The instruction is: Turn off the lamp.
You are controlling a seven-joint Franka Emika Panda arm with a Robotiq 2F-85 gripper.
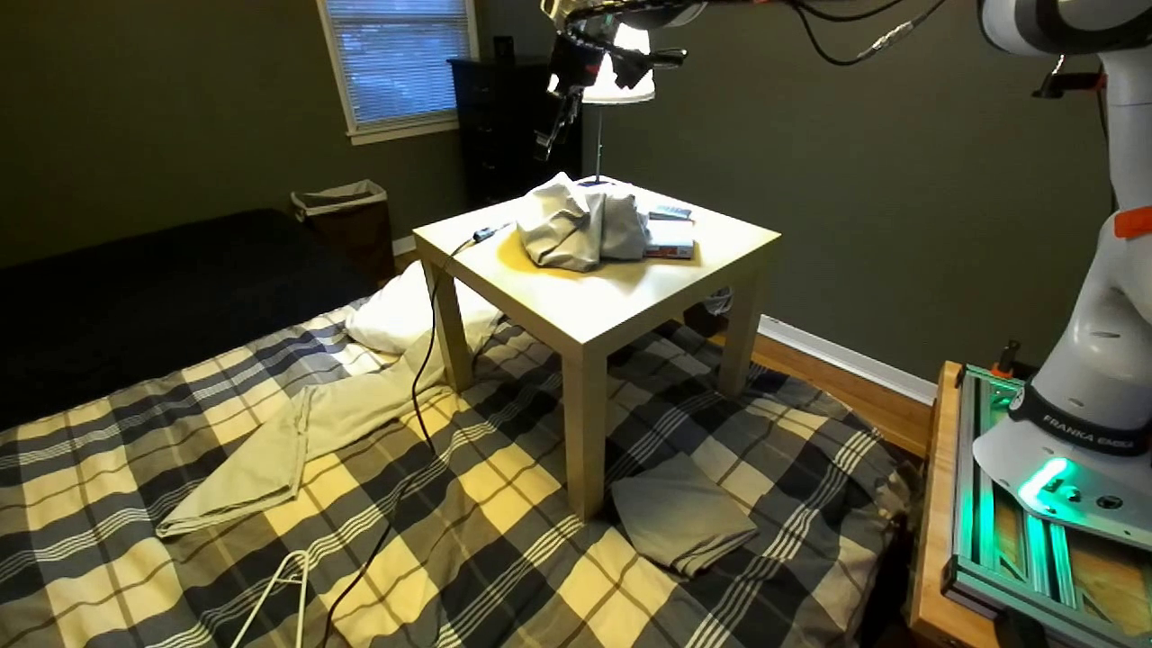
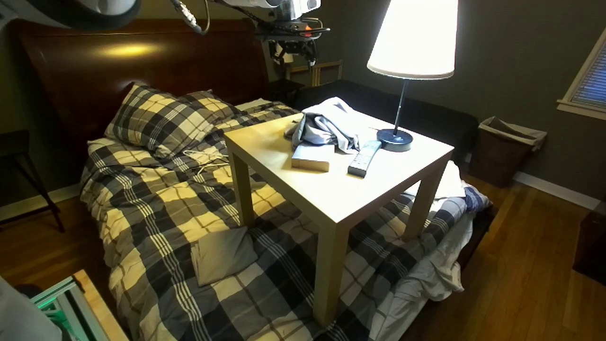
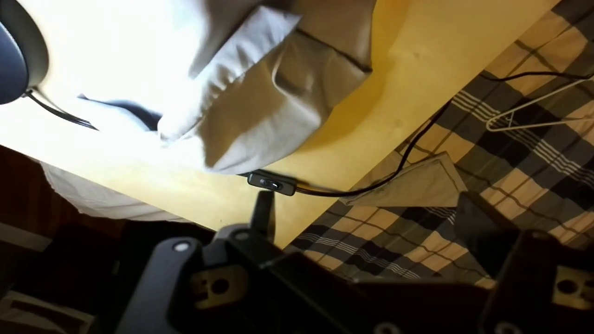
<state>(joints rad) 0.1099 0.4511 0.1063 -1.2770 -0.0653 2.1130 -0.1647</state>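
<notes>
A: wait, a plaid bed point(image 2: 156, 208) with a pale worktop point(image 2: 331, 196) on it?

B: Yep, and the lamp point(image 2: 414, 42) stands on that, lit, near an edge. Crumpled grey cloth point(image 2: 329, 125) near it.

A: And the tool point(image 3: 364, 197)?

B: Up higher than the worktop, fingers point(image 3: 480, 227) spread wide, holding nothing. In the wrist view one fingertip point(image 3: 265, 204) shows right beside the cord switch point(image 3: 271, 182), can't tell if they touch.

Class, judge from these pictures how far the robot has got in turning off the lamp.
Looks done: rough alignment, with one finger appearing close to the inline cord switch in the wrist view. In hand: nothing gripped; the open gripper hangs higher than the side table. Left: probably lowering and pressing the switch, since the table lamp is lit.
</notes>
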